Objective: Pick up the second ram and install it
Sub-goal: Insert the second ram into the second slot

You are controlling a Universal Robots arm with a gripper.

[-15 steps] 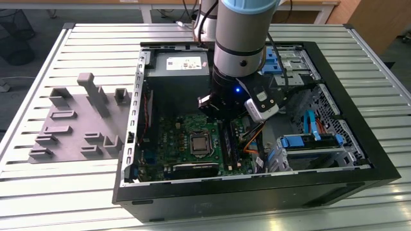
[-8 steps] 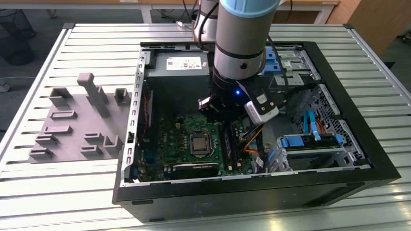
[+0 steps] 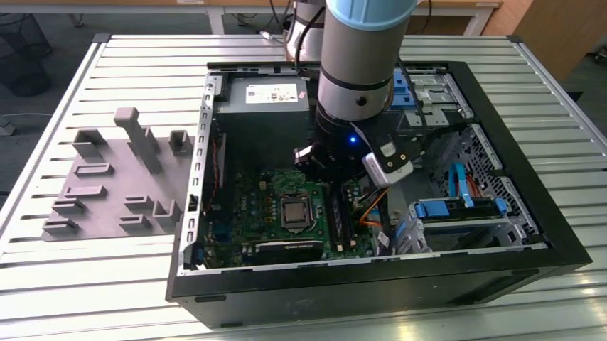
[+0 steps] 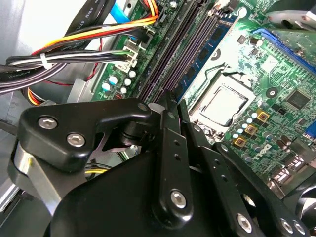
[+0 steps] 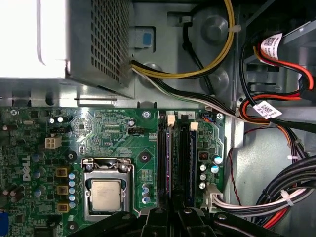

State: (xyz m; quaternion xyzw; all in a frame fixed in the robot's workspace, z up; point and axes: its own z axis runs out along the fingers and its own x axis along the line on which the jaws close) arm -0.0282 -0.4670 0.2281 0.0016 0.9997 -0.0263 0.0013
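Gripper (image 4: 170, 101): low inside the case (image 3: 379, 284), directly over the memory slots (image 5: 183, 158) and very close to them. It is closed; whether it holds anything thin cannot be told; its own linkage hides the tips in both wrist views.

Ram (image 4: 210, 44): one strip with dark chips stands upright in a slot just past the gripper, on the side nearest the CPU (image 4: 222, 103). Whether this is the second ram cannot be told.

Just beside the gripper, opposite the CPU, a bundle of cables (image 4: 74, 49) runs to a connector at the edge of the motherboard (image 5: 113, 128).

Farther off, past the ends of the slots, sits the power supply (image 5: 84, 39).

Well apart, outside the case on the table (image 3: 57, 284), stand the grey blocks (image 3: 124, 177).
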